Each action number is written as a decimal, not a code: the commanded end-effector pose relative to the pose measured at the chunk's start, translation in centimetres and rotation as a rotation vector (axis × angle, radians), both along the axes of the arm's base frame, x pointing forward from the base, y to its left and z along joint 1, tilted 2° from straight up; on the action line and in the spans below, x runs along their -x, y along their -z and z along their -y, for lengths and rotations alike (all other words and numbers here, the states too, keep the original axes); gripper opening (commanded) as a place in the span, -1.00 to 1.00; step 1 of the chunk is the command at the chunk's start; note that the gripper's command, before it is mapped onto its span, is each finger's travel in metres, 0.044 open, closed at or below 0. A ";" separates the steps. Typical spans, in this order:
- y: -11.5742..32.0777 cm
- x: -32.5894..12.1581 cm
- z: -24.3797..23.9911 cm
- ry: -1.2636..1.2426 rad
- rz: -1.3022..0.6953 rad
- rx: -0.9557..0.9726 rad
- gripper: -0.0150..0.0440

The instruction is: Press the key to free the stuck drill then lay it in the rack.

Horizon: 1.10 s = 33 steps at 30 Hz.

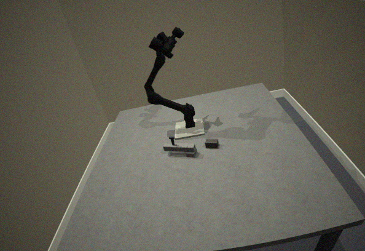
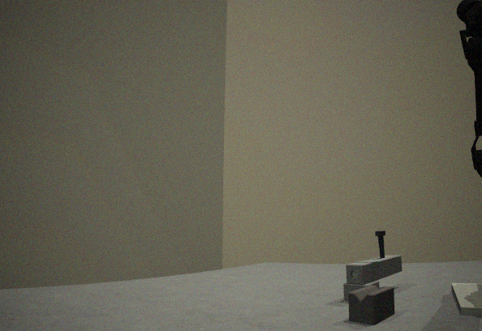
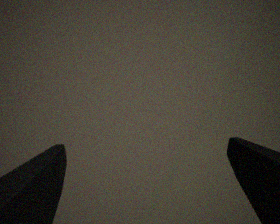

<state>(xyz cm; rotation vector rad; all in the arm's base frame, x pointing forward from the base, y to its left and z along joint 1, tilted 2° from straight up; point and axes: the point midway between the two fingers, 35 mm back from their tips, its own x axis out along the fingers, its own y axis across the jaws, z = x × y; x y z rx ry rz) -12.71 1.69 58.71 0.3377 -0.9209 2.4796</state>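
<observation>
A grey bar-shaped holder (image 1: 181, 149) (image 2: 379, 270) lies level above the table on a low foot. The black key (image 1: 172, 141) (image 2: 381, 246) stands up out of the holder's top, near the end away from the foot, its flat head well above it. A small round shape shows in the holder's near end face in the exterior view; whether it is the drill I cannot tell. The rack, a small brown block (image 1: 211, 144) (image 2: 371, 307) with a V-shaped notch, is empty. My gripper (image 3: 149, 149) is open and empty, raised high above the table and facing a bare wall.
The arm's pale base plate (image 1: 180, 134) (image 2: 463, 298) lies just behind the holder and rack. The arm (image 1: 152, 72) (image 2: 479, 95) rises from it and leans out to the left in the top view. The grey table (image 1: 190, 198) (image 2: 162, 306) bears them all.
</observation>
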 end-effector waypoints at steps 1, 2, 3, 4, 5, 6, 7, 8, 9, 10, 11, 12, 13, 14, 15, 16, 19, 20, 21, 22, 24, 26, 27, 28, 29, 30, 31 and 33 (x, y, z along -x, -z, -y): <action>0.0 0.0 0.0 0.000 0.000 0.000 0.78; 0.0 0.0 0.0 0.000 0.000 0.000 0.69; 0.0 0.0 0.0 0.000 0.000 0.000 0.60; 0.0 0.0 0.0 0.000 0.000 0.000 0.51; 0.0 0.0 0.0 0.000 0.000 0.000 0.42; 0.0 0.0 0.0 0.000 0.000 0.000 0.33; 0.0 0.0 0.0 0.000 0.000 0.000 0.24; 0.0 0.0 0.0 0.000 0.000 0.000 0.15; 0.0 0.0 -0.3 0.008 -0.001 0.006 0.06; 0.1 -0.1 -1.1 0.033 -0.005 0.025 -0.03; 0.3 -0.3 -2.6 0.073 -0.012 0.056 -0.11; 0.5 -0.6 -4.2 0.123 -0.022 0.093 -0.20; 0.8 -1.1 -5.9 0.173 -0.031 0.130 -0.29; 1.1 -1.6 -7.5 0.223 -0.042 0.167 -0.38; 1.4 -2.3 -9.1 0.273 -0.053 0.203 -0.47; 1.8 -3.0 -10.6 0.324 -0.064 0.240 -0.49; 3.2 -5.7 -14.7 0.476 -0.106 0.351 -0.49; 3.7 -6.8 -16.0 0.526 -0.125 0.390 -0.49; 4.3 -7.9 -17.1 0.575 -0.144 0.429 -0.49; 4.9 -9.1 -18.2 0.625 -0.163 0.467 -0.49; 6.2 -11.7 -20.0 0.725 -0.206 0.543 -0.49; 7.6 -14.5 -21.5 0.825 -0.251 0.618 -0.49; 8.4 -16.0 -22.1 0.875 -0.275 0.655 -0.49; 9.1 -17.4 -22.6 0.924 -0.300 0.692 -0.49; 9.9 -18.9 -22.9 0.973 -0.321 0.723 -0.49; 10.7 -20.3 -23.2 1.022 -0.342 0.753 -0.49; 11.5 -21.8 -23.4 1.070 -0.363 0.784 -0.49; 13.2 -24.6 -23.4 1.164 -0.408 0.846 -0.49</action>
